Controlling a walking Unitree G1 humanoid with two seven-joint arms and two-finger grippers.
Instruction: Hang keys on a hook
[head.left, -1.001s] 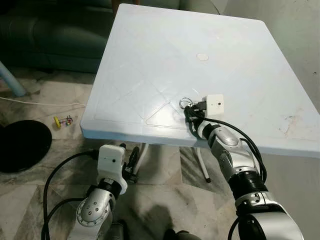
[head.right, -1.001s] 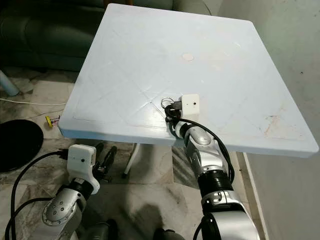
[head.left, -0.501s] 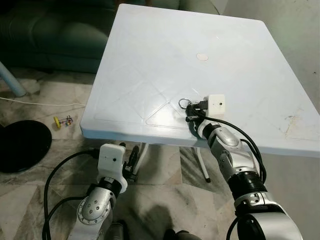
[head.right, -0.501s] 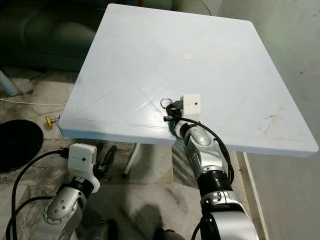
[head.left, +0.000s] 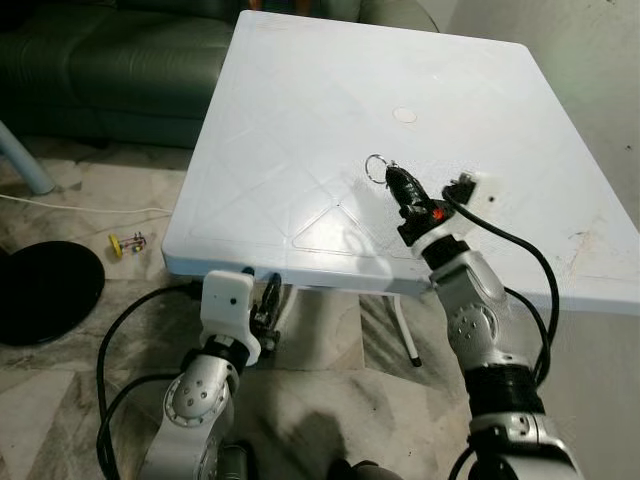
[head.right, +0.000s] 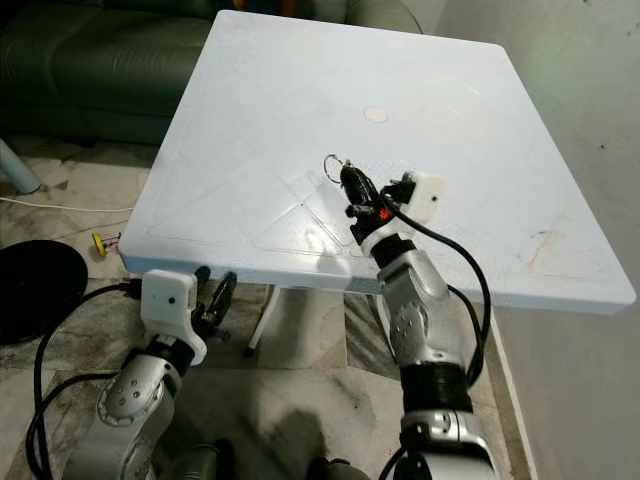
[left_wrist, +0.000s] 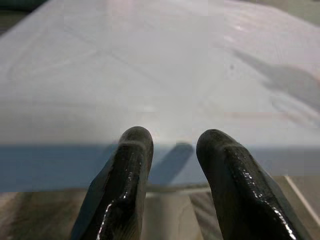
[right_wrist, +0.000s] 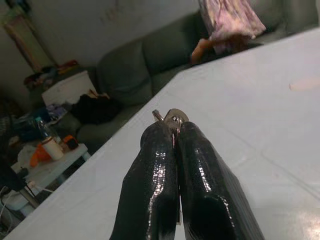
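A square white plastic table (head.left: 300, 110) with faint diamond-shaped lines moulded into its top stood before the robot, and it serves here as the landmark. The right gripper (head.left: 392, 178) was raised above the table's near half, its two long black fingers pressed together on a small silver key on a thin metal ring (head.left: 376, 167). The ring stuck out past the fingertips, clear of the table top. In the right wrist view the key's silver head (right_wrist: 173, 118) showed just beyond the closed black fingers (right_wrist: 155, 165), pinched between them.

The silver right arm (head.left: 470, 300) rose from below the table's near edge and leaned over it, with a white camera box (head.left: 482, 192) on the wrist and a black cable looping beside it.

The left gripper (head.left: 268, 300) was held just off the table's near edge, close to the white table leg (head.left: 290, 295). In the left wrist view its two black fingers (left_wrist: 125, 180) stood apart with a clear gap between them, holding nothing, pointed at the table's edge.

A small round mark (head.left: 404, 115) sat near the middle of the table top. On the marble floor to the left of the table lay a round black disc (head.left: 40, 290), a small yellow object (head.left: 116, 243) and a thin white cord (head.left: 80, 207). A dark green sofa (head.left: 110, 60) stood beyond the table's far left corner.
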